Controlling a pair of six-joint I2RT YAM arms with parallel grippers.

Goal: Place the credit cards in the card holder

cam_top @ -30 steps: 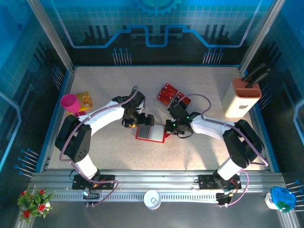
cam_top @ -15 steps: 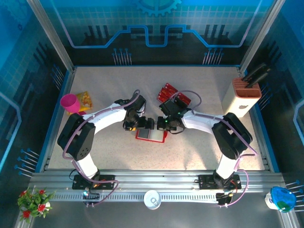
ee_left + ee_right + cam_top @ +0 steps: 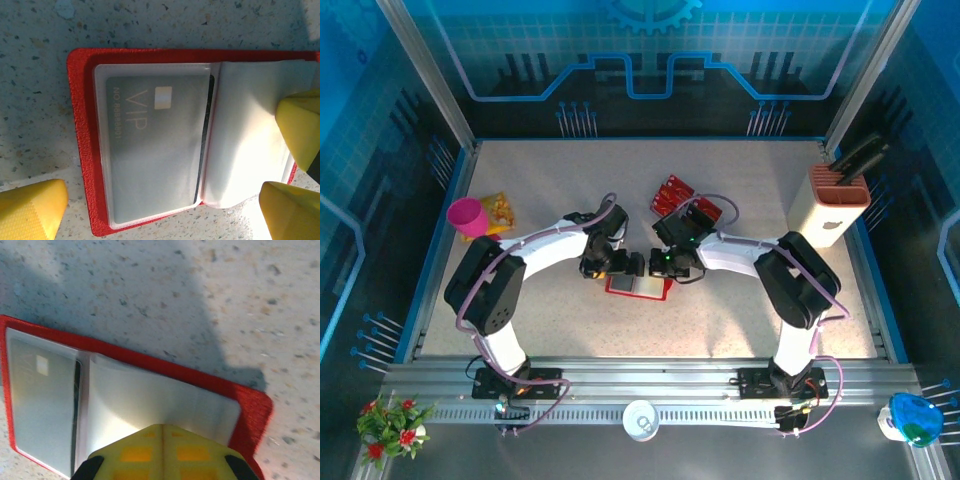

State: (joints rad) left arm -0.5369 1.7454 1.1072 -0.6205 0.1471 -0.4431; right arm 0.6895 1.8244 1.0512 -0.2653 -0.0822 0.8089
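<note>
Nearest me, at 6 o'clock by the rail, sits a white cup. Further in, at ctr of the tabletop, the card holder lies open & flat, w/ a red rim round pale clear sleeves.

One sleeve carries a VIP card, grey through the cloudy plastic. My left fingers are released and spread wide. One pad is over bare tabletop off one edge of the holder, the other by the opposite corner, so the holder lies between them ungripped.

My right fingers are clenched, pads pressed together. Their tip is over the loose clear leaf beside that card, and I can't tell if it touches. From the top cam, L fingers hang over the holder's 11 o'clock corner and R fingers over its 1 o'clock, nearly tip to tip.

Beyond, at approx 1 o'clock from the holder and well apart from it, the loose credit cards lie in a red bunch, partly behind my R arm.

Farther out are a pink cup at 10 o'clock w/ a yellow packet just beside it, and a beige block w/ black handles at 2 o'clock.
</note>
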